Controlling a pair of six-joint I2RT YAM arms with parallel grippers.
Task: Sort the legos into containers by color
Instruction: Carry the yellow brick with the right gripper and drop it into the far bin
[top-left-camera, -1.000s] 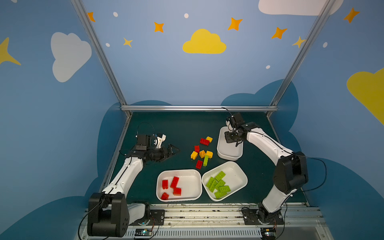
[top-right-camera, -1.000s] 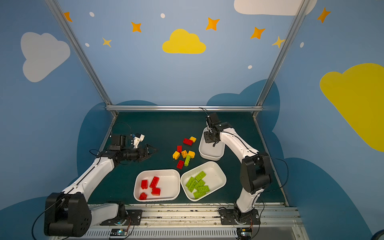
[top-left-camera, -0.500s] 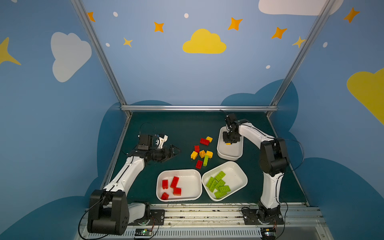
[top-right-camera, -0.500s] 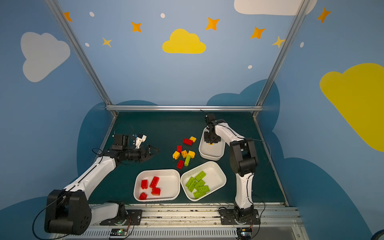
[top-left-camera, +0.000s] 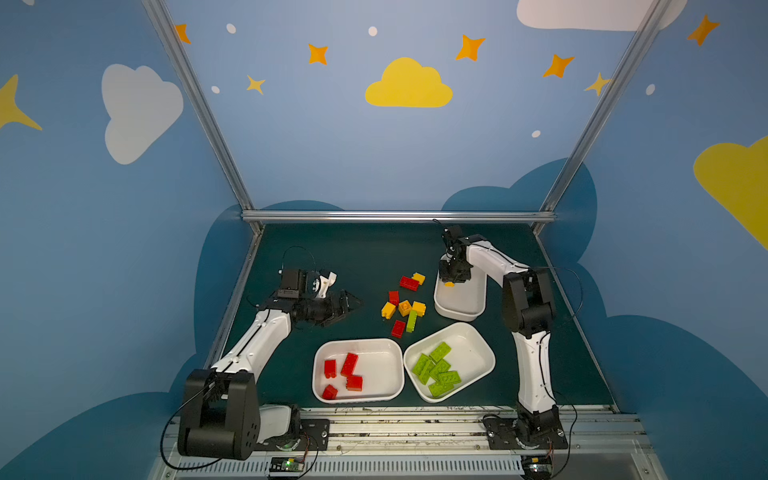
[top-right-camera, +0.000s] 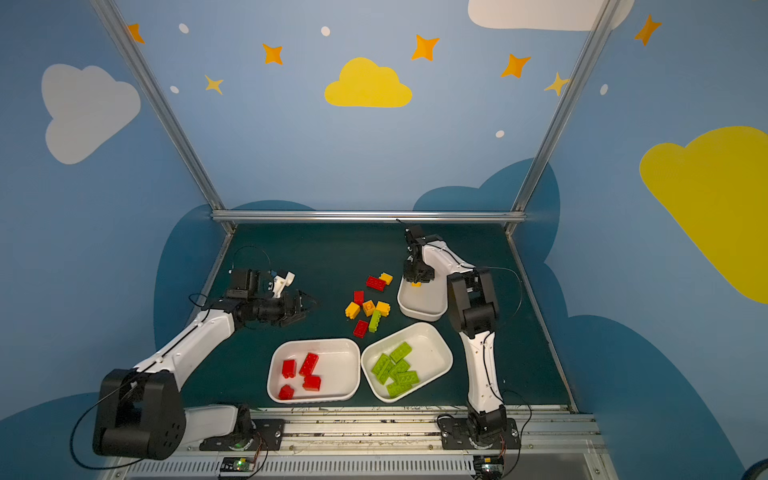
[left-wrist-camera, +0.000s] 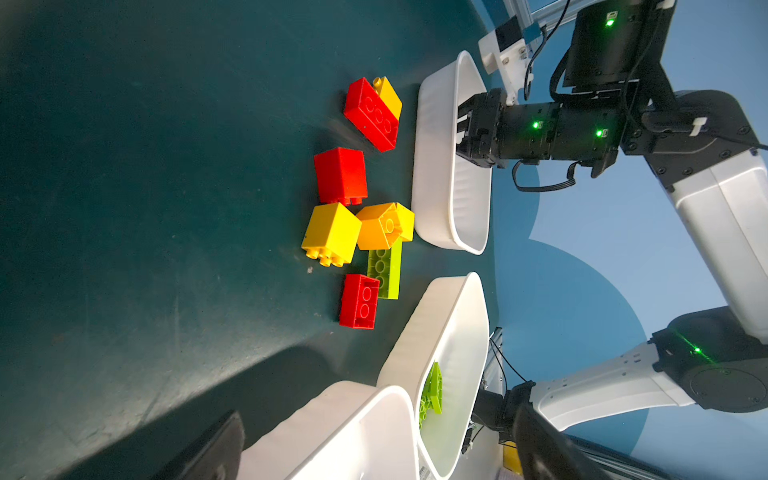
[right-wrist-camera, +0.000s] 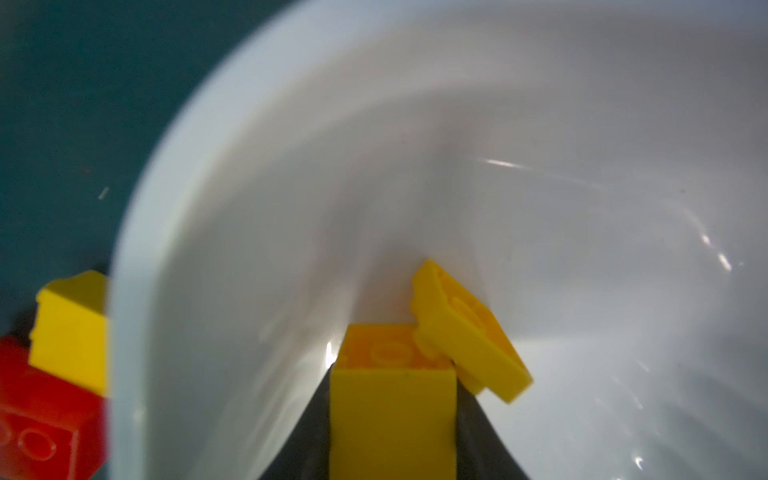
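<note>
My right gripper (right-wrist-camera: 392, 419) is opening around a yellow lego (right-wrist-camera: 392, 399) low inside the far white container (top-left-camera: 459, 311), near its far end. A flat yellow lego (right-wrist-camera: 469, 328) leans against that one. In both top views a yellow spot (top-left-camera: 449, 284) shows under the right gripper (top-left-camera: 453, 276). My left gripper (top-left-camera: 347, 305) hangs open and empty, left of the loose legos: red (top-left-camera: 409, 283), yellow (top-left-camera: 388, 310) and a lime green one (top-left-camera: 411, 321). The near containers hold red legos (top-left-camera: 349, 365) and green legos (top-left-camera: 438, 368).
The near left container (top-right-camera: 316, 341) and near right container (top-right-camera: 444, 351) stand side by side at the front edge. In the left wrist view both near containers (left-wrist-camera: 449, 299) lie close ahead of the open left gripper (left-wrist-camera: 374, 453). A metal rail (top-left-camera: 395, 216) bounds the back.
The right arm's elbow has swung inward and its gripper has shifted slightly left over the far container with the yellow lego. The left gripper has hardly moved.
</note>
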